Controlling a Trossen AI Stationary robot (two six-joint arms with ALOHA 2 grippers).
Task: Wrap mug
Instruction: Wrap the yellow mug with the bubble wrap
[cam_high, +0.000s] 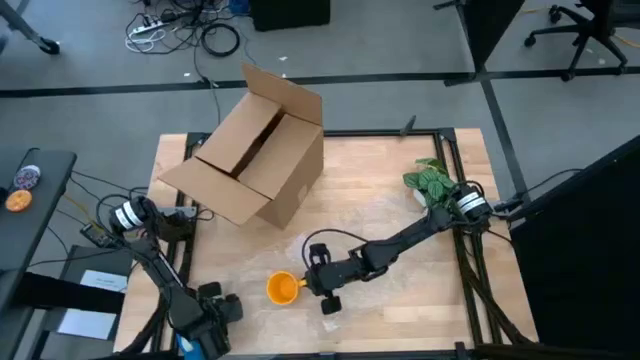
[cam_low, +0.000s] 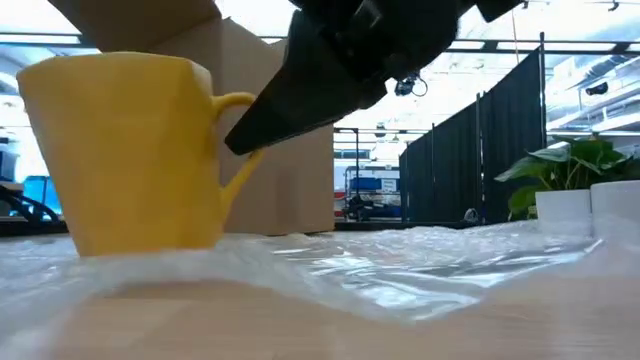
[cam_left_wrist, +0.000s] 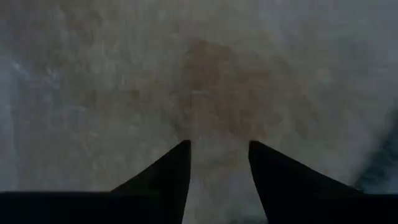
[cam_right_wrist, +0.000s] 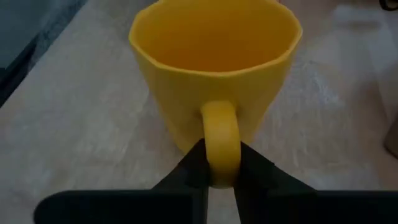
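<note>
The yellow mug (cam_high: 283, 288) stands upright, mouth up, its base on a crinkly clear plastic sheet (cam_low: 400, 262) spread over the wooden table near the front edge. Its loop handle faces the table's right. My right gripper (cam_right_wrist: 219, 171) reaches in from that side and is shut on the handle. My left gripper (cam_high: 205, 322) waits at the table's near left corner; in its wrist view it (cam_left_wrist: 219, 155) is open with nothing between the fingers. My right gripper pinches the mug's loop handle (cam_right_wrist: 221, 134) between its two fingers, one on each flat side of the loop. The fingers (cam_low: 290, 100) slant down from the table's right and from above. The mug (cam_low: 120, 150) stays upright with its base on the plastic sheet.
A large open cardboard box (cam_high: 255, 155) lies tipped at the far left of the table. A small green plant (cam_high: 430, 180) in a white pot (cam_low: 590, 210) stands at the right edge. The plastic sheet covers the middle of the table toward the right.
</note>
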